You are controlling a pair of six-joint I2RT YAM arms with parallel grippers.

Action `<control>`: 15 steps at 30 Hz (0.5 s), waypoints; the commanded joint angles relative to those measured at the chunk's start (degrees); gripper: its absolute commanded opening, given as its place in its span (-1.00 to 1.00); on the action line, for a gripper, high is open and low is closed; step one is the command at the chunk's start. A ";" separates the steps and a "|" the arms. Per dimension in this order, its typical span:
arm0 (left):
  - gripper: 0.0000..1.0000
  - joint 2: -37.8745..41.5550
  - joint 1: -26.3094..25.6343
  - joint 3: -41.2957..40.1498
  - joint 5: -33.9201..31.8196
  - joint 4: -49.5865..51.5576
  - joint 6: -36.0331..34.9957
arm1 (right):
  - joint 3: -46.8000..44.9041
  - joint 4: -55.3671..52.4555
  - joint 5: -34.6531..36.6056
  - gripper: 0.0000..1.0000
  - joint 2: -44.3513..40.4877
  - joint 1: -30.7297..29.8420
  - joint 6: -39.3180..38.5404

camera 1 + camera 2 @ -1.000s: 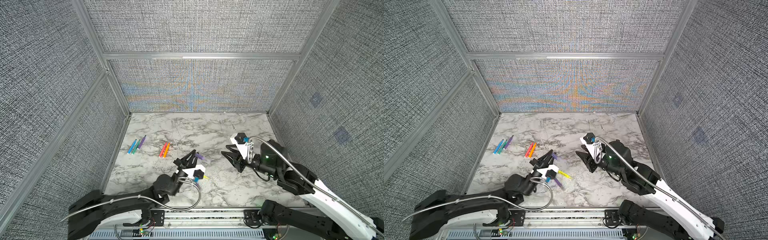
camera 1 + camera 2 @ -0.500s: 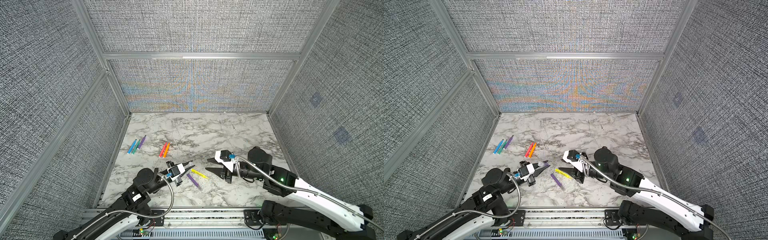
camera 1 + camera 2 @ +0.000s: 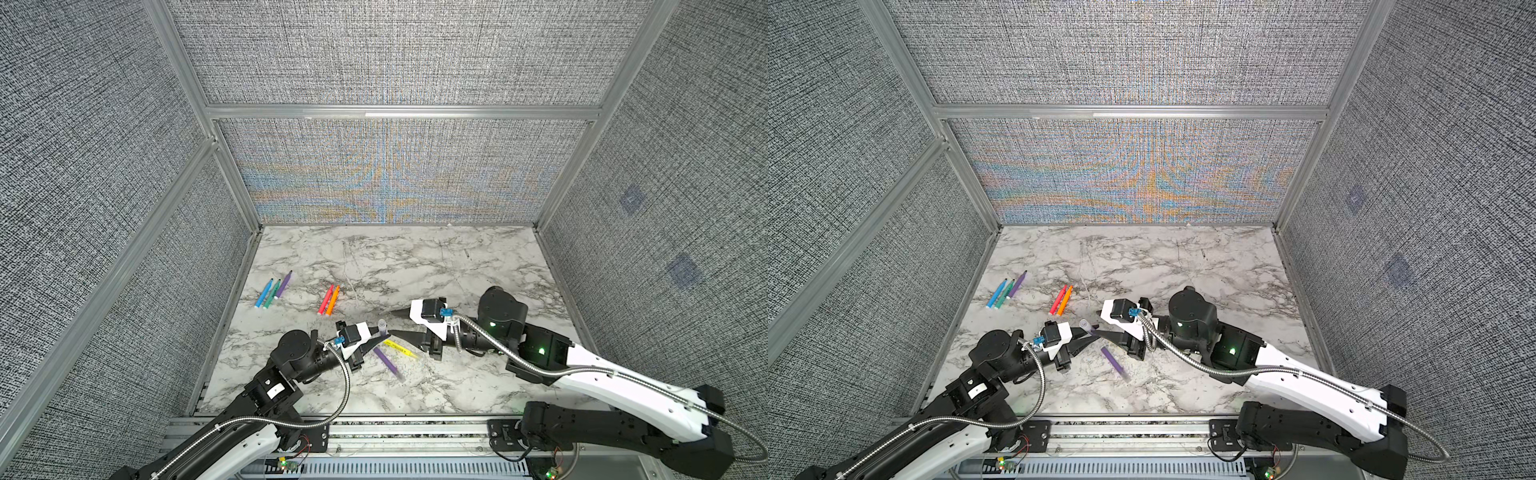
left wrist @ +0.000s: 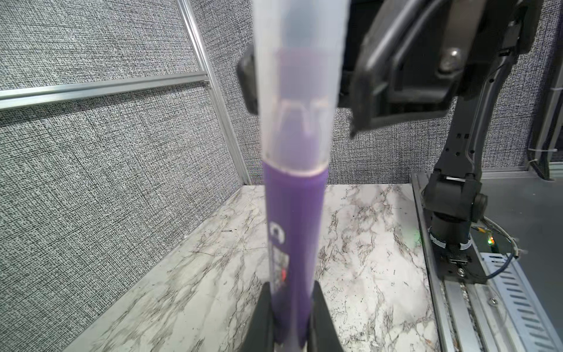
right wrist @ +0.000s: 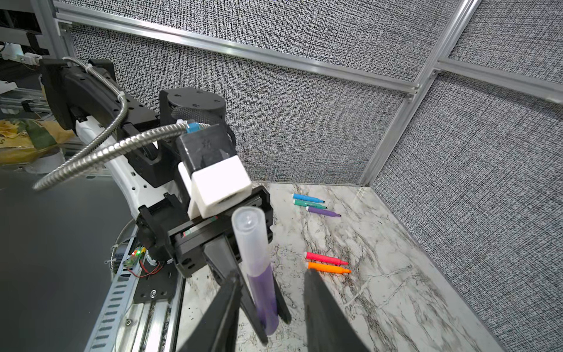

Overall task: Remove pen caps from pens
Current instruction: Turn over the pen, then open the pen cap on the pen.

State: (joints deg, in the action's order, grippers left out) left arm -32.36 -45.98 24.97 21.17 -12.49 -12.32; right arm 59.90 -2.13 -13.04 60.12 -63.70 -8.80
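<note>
left hand (image 4: pixel 291 314) clamped low on purple pen (image 4: pixel 292 231), cap (image 4: pixel 297 91) free beyond its tips; right hand (image 5: pixel 271 274) apart, straddling pen, likely to pull cap.

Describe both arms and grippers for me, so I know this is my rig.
The left arm and right arm match: black joints, white link shells. The left gripper and right gripper have long black tapered jaws, topped by a black camera on a white mount. A ribbed metal conduit with a blue plug runs from each.
</note>
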 commanded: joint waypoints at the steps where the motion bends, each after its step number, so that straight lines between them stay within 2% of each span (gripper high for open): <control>1: -0.98 -0.36 0.24 -0.01 0.89 -1.66 0.98 | 1.30 2.99 1.31 -0.24 0.86 -0.10 -0.16; 11: -0.98 -0.04 0.59 -0.36 0.63 -2.32 1.32 | 3.11 2.53 -1.57 -0.24 3.97 -0.19 0.57; 15: -0.98 -0.07 0.56 -0.62 0.80 -2.80 1.68 | 3.14 3.22 -1.62 -0.42 5.51 -0.37 0.65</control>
State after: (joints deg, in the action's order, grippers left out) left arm -32.40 -45.43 24.40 21.15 -12.60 -11.35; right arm 62.63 -1.23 -14.52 65.01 -63.92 -8.75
